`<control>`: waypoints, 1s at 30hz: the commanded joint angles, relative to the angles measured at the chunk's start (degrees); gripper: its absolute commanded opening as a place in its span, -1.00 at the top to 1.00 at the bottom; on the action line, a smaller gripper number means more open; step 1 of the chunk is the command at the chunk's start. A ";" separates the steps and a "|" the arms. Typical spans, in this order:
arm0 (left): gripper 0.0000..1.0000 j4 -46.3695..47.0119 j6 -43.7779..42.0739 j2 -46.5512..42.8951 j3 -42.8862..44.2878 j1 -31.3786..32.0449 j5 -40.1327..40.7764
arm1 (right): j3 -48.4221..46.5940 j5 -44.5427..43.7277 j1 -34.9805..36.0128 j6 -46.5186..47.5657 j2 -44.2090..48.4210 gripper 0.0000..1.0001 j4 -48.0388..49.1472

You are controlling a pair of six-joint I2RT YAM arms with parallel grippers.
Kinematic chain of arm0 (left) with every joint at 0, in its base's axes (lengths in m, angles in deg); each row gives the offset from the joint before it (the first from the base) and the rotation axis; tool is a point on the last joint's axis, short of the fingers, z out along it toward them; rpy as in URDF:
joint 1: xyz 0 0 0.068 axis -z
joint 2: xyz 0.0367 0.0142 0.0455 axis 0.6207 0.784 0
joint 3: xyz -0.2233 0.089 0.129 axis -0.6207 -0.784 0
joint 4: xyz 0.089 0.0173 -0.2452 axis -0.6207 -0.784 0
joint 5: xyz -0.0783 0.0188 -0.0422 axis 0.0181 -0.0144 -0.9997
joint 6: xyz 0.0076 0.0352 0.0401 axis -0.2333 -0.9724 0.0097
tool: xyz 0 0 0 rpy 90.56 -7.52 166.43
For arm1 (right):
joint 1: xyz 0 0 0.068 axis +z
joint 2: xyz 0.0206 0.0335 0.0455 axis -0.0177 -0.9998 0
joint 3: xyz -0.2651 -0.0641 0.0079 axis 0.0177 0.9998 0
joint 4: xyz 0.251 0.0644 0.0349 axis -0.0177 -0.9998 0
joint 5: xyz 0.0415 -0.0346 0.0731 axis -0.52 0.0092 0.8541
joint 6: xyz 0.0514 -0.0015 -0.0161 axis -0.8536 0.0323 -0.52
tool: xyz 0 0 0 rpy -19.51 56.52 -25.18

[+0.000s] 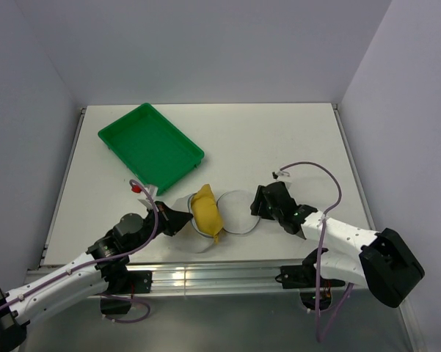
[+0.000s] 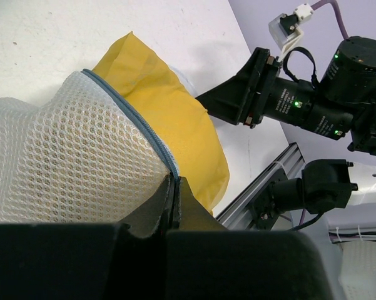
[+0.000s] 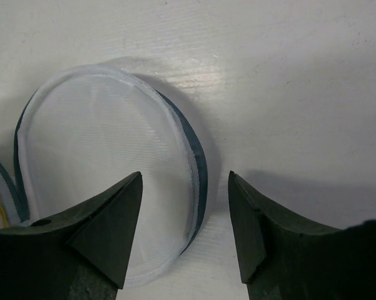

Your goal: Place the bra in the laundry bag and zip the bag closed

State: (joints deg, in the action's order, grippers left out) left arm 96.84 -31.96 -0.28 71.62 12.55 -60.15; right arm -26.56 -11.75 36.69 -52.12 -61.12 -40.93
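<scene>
The mustard-yellow bra (image 1: 207, 212) (image 2: 175, 125) bulges out of the open mouth of the white mesh laundry bag (image 1: 196, 236) (image 2: 62, 156). My left gripper (image 1: 175, 218) (image 2: 173, 186) is shut on the bag's blue-grey zipper rim (image 2: 147, 131), just left of the bra. The bag's round mesh lid (image 1: 237, 213) (image 3: 100, 156) lies flat on the table to the right of the bra. My right gripper (image 1: 263, 203) (image 3: 184, 180) is open and low over the lid, its fingers (image 3: 116, 219) straddling the lid's dark zipper edge (image 3: 199, 164) without touching it.
A green plastic tray (image 1: 150, 143) sits at the back left of the white table (image 1: 293, 139). An aluminium rail (image 1: 220, 275) (image 2: 269, 181) runs along the near edge. Grey walls close in the back and both sides.
</scene>
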 commanded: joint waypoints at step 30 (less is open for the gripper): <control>1.00 5.33 -2.04 8.99 10.26 0.06 0.21 | -19.46 -4.41 6.94 5.23 26.72 1.00 -22.81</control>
State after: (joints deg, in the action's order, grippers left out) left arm 98.17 -32.61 7.28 78.83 12.55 -59.86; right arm -44.48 -15.31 41.41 -48.95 -31.66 -53.76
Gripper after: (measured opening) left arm 0.013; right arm 0.022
